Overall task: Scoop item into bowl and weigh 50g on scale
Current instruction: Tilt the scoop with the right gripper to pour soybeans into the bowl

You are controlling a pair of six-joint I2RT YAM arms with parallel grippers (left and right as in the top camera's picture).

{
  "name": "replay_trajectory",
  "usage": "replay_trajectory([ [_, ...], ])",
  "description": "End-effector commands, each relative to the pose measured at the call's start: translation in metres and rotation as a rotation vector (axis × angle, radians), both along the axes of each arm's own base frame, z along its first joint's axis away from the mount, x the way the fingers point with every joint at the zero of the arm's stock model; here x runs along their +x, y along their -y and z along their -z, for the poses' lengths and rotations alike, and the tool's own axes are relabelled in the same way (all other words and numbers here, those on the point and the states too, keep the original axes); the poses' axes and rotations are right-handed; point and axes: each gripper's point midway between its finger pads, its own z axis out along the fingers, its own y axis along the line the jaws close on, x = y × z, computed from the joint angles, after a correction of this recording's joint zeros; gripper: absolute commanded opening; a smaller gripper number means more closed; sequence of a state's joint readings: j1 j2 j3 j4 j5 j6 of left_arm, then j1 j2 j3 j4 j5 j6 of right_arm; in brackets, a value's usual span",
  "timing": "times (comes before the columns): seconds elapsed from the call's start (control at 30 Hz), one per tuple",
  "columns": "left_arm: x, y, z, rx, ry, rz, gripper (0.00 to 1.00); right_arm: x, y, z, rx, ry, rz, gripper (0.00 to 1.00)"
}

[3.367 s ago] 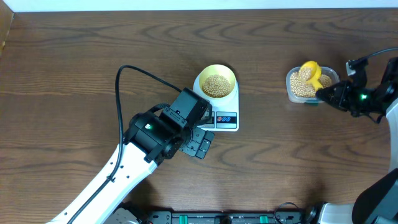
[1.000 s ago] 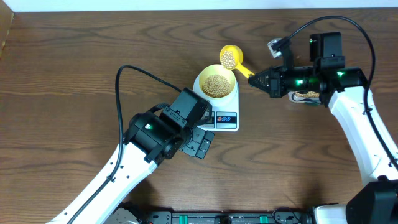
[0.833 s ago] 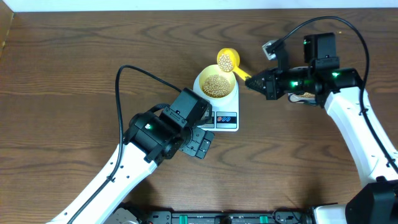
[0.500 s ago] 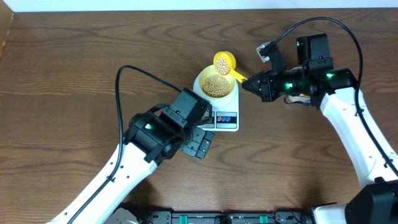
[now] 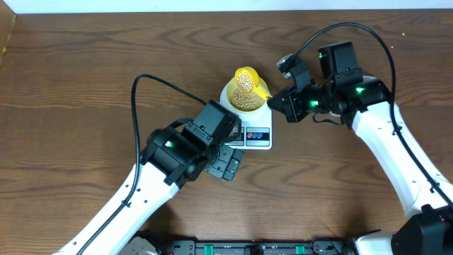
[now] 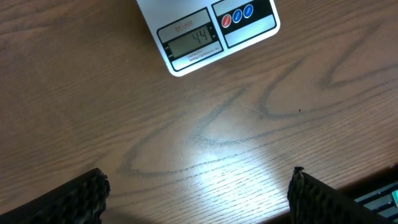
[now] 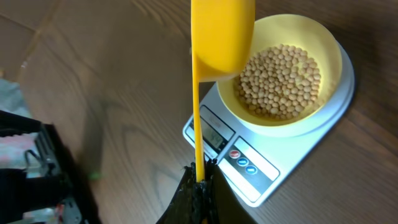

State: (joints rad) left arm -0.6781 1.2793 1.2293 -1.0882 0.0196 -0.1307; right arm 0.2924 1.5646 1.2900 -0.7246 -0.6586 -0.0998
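The pale-yellow bowl point(image 5: 245, 94) stands on the white scale point(image 5: 256, 134) and holds tan beans point(image 7: 280, 81). My right gripper point(image 5: 279, 100) is shut on the handle of the yellow scoop point(image 5: 246, 78), which is tilted over the bowl's far rim with beans in it. In the right wrist view the scoop point(image 7: 221, 31) hangs above the bowl point(image 7: 329, 81) and my jaws point(image 7: 200, 177) pinch its handle. The scale's display point(image 6: 191, 42) reads 44 in the left wrist view. My left gripper point(image 6: 198, 193) is open and empty over bare table just in front of the scale point(image 6: 205, 31).
The left arm point(image 5: 184, 152) lies across the table left of the scale. The right arm point(image 5: 382, 134) reaches in from the right. The clear tub of beans is hidden under the right arm. A pale strip runs along the table's far edge point(image 5: 226, 6).
My right gripper has carried the loaded scoop from the tub at the right leftward to the bowl and tilted it over the rim. The left arm has not moved.
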Motion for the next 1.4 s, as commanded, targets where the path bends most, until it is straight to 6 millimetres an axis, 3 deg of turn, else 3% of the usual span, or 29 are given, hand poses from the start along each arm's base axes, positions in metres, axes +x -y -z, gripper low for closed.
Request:
replay_trajectory([
  [0.0,0.004,0.001,-0.009,-0.007,0.030,0.003,0.94,0.006,0.001,0.003,-0.054,0.038,-0.003,0.01],
  [0.83,0.004,0.001,-0.009,-0.007,0.030,0.003,0.94,0.010,0.003,0.014,-0.104,0.040,0.001,0.01],
  [1.37,0.004,0.001,-0.009,-0.007,0.030,0.003,0.94,0.026,0.010,0.024,-0.169,0.096,0.024,0.01],
])
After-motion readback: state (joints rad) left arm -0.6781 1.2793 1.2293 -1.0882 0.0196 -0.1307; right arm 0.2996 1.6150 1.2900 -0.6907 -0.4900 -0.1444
